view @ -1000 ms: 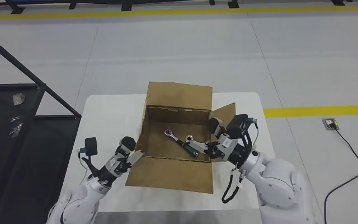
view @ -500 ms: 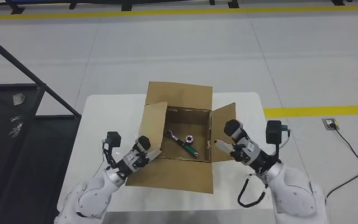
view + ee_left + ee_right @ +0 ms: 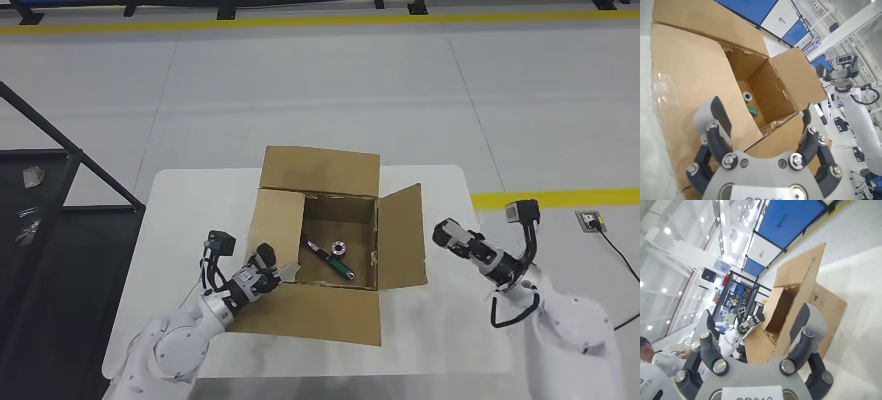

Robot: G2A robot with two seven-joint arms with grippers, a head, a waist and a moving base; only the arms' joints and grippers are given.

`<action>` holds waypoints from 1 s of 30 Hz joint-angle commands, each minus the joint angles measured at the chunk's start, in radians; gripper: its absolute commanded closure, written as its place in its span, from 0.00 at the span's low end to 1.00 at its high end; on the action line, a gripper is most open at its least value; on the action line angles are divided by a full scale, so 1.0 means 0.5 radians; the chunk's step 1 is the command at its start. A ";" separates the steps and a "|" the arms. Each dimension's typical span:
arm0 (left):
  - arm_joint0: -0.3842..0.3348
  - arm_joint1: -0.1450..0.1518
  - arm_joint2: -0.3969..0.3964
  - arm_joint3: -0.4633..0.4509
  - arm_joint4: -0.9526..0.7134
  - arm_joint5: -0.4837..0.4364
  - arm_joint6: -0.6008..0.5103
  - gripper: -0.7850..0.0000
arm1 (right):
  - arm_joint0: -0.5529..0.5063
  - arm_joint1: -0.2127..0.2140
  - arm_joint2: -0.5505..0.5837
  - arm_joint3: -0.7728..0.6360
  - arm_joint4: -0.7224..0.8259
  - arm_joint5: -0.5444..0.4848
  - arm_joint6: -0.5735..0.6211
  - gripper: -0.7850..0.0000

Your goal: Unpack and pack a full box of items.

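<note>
Box (image 3: pixel 320 172) on table (image 3: pixel 190 215), wrench (image 3: pixel 331 259) and socket (image 3: pixel 339 248) inside, left fingers (image 3: pixel 720 113) open at its left flap, right fingers (image 3: pixel 810 318) open right of it.

White sticker (image 3: pixel 761 193), bottom edge of left wrist view: dark characters cut by frame, unreadable.
Second sticker (image 3: pixel 752 393), bottom edge of right wrist view: same, cut off.
White wall panel (image 3: pixel 781 19), top centre: small logo with word, too small to read.
Box flap (image 3: pixel 817 299), right of centre: black handling symbols, no legible words.
Blue panel (image 3: pixel 787 219), top: faint logo.
</note>
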 commanded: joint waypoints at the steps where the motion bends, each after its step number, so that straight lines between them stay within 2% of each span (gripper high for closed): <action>1: 0.005 0.002 -0.009 -0.004 0.000 -0.008 -0.001 0.00 | 0.096 0.013 -0.052 0.104 0.018 0.029 0.142 0.00; 9: 0.067 0.014 -0.123 -0.060 -0.112 -0.089 0.083 0.00 | 0.313 0.042 -0.273 0.295 0.392 -0.218 0.596 0.00; 15: 0.175 0.043 -0.365 -0.088 -0.276 -0.202 0.129 0.00 | 0.449 0.052 -0.561 0.350 0.456 -0.225 0.590 0.00; 17: 0.225 0.055 -0.453 -0.079 -0.304 -0.283 0.138 0.00 | 0.524 0.045 -0.665 0.438 0.410 -0.284 0.530 0.00; 24: 0.407 0.106 -0.700 0.098 -0.410 -0.841 0.030 0.00 | 0.754 -0.011 -1.043 0.713 0.029 -0.515 0.165 0.00; 28: 0.511 0.134 -0.722 0.194 -0.469 -1.104 -0.139 0.00 | 0.815 -0.041 -1.198 0.818 -0.289 -0.505 -0.178 0.00; 30: 0.548 0.150 -0.692 0.220 -0.528 -1.152 -0.266 0.00 | 0.830 -0.053 -1.266 0.842 -0.417 -0.486 -0.287 0.00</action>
